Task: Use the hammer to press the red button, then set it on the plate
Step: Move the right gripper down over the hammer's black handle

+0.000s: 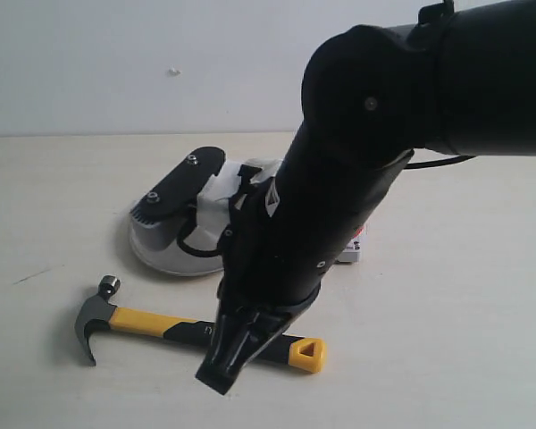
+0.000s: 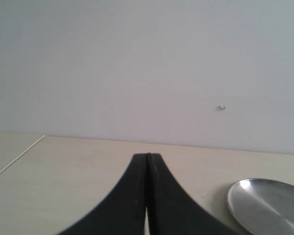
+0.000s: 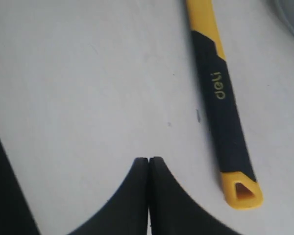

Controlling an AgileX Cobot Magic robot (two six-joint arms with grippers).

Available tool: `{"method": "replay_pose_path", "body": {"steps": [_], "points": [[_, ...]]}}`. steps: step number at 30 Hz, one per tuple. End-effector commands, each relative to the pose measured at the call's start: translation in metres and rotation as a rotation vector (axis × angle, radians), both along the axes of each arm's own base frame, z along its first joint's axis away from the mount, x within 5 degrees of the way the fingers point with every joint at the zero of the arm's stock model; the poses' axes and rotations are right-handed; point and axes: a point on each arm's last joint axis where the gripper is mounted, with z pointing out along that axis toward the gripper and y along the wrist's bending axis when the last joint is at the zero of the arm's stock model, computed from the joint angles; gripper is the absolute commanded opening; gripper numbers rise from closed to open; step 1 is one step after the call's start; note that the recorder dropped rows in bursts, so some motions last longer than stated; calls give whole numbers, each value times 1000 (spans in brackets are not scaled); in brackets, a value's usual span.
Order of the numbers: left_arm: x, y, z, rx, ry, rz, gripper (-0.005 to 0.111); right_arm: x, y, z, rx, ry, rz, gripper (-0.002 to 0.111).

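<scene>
The hammer lies flat on the table near the front, dark head to the left and yellow holed end to the right. Its black "deli" handle shows in the right wrist view. My right gripper is shut and empty, its tips hovering beside the handle near the yellow end without touching it. The silvery plate sits behind the hammer. My left gripper is shut and empty, off to the left of the plate. The red button is almost wholly hidden behind my right arm; only a corner of its base shows.
A pale wall stands behind the table. My bulky right arm crosses the middle of the exterior view and hides much of what lies behind it. A black cable runs along the table at the right.
</scene>
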Motion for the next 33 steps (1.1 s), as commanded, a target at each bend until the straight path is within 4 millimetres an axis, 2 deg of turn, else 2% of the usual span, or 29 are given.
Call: {"method": "replay_pose_path", "body": {"steps": [1, 11, 19, 29, 33], "points": [[-1, 0, 1, -4, -11, 0, 0, -4, 6, 5, 61, 55, -27, 0], [-1, 0, 1, -4, -11, 0, 0, -7, 3, 0, 8, 118, -42, 0], [-1, 0, 1, -4, -11, 0, 0, 1, 3, -12, -53, 61, 13, 0], [-1, 0, 1, -4, -11, 0, 0, 39, 28, -29, -134, -2, 82, 1], [-1, 0, 1, -4, -11, 0, 0, 48, 40, -33, -139, -28, 162, 9]]}}
